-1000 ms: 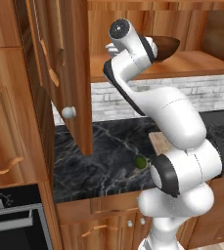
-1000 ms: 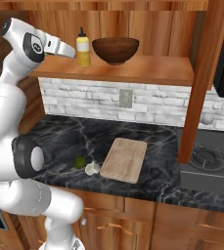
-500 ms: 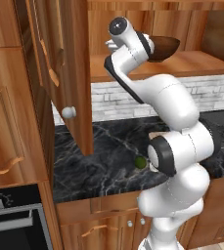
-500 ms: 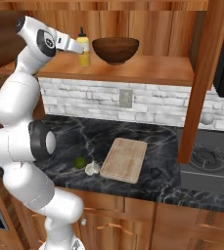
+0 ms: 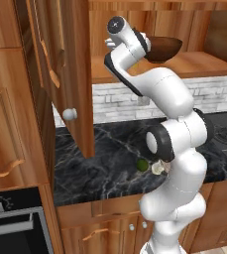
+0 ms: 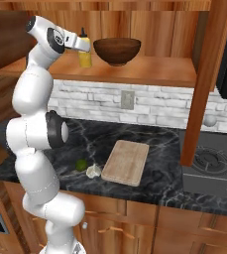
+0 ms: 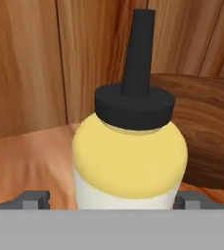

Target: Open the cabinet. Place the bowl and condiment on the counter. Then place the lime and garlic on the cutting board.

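Two things stand on the open cabinet's shelf (image 6: 149,74): a yellow condiment bottle (image 6: 85,55) with a black spout and, just to its right, a dark wooden bowl (image 6: 117,50). The hand (image 7: 108,201) is raised to the shelf with its fingers (image 7: 35,200) wide apart on either side of the bottle, though whether they touch it is hard to tell. Down on the dark marble worktop (image 6: 164,181) the lime (image 6: 81,164) and garlic (image 6: 93,171) lie side by side, just left of the cutting board (image 6: 127,161).

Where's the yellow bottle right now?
The condiment bottle stands on the open cabinet's shelf, just left of the brown bowl in the right base view.
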